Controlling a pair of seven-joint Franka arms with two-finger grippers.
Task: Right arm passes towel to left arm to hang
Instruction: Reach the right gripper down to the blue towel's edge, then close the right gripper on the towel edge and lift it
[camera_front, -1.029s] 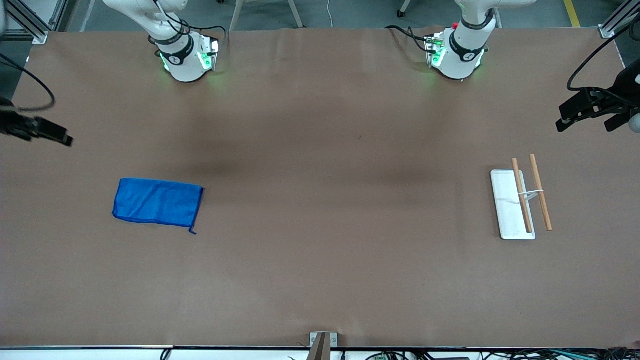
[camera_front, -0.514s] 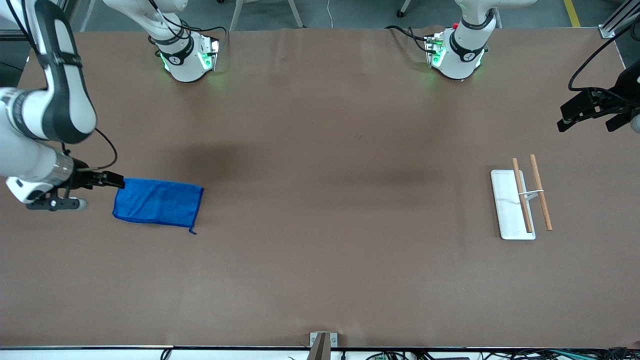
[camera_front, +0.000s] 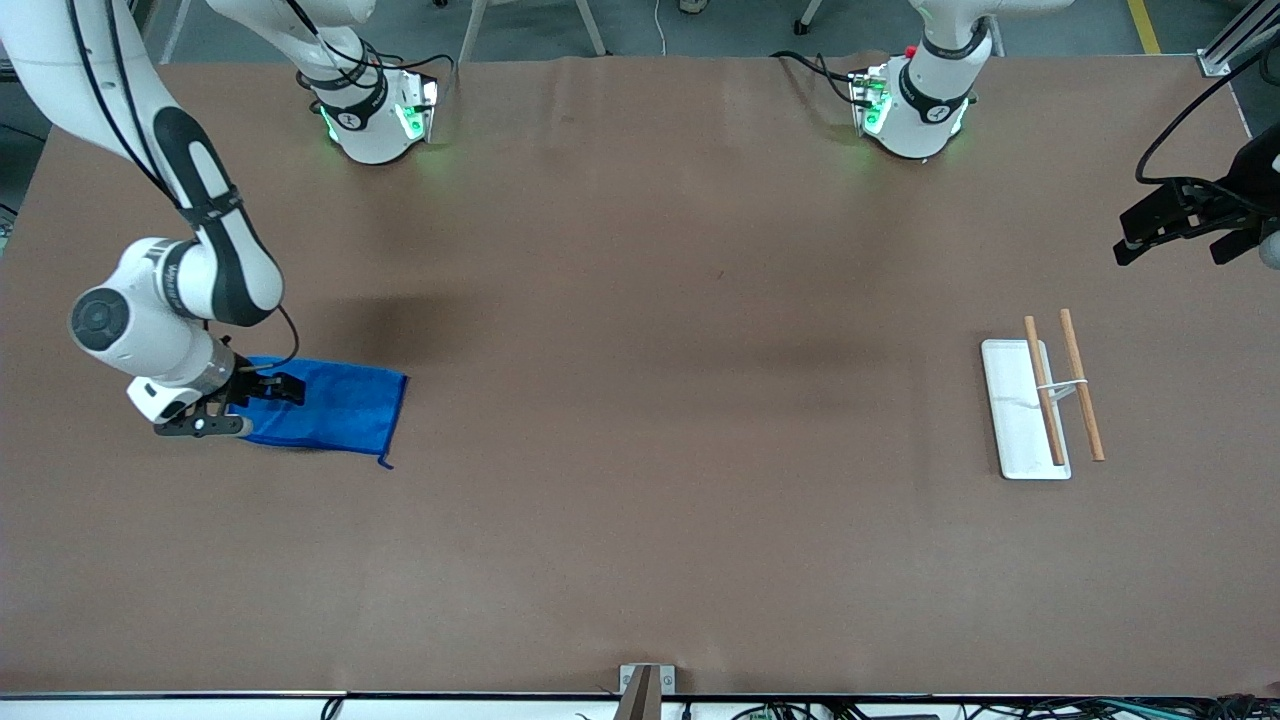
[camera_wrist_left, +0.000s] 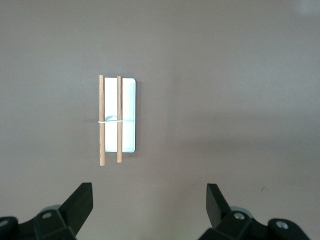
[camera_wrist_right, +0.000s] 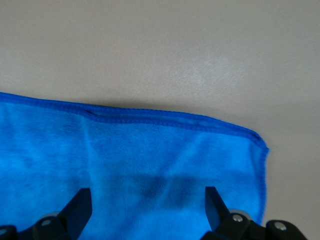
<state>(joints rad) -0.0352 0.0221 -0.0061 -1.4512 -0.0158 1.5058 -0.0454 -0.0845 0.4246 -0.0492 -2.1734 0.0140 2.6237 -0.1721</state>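
Towel (camera_front: 335, 410): bright blue, rectangular, soft pile, stitched hem. Lies flat on the table (camera_front: 640, 500) at the right arm's end. Small loop trails from the corner nearest the front camera.

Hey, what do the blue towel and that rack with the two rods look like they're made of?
The towel looks like soft microfibre cloth: matte, fuzzy nap, stitched hem. The rack's two rods look like bare light wood, tan and unvarnished. Its white tray looks smooth, probably plastic, though painted metal is possible.

A robotics lab: two arm bases (camera_front: 375, 110) bolted to a brown paper-covered table (camera_front: 640, 560), aluminium framing (camera_front: 1225, 45), loose cables.
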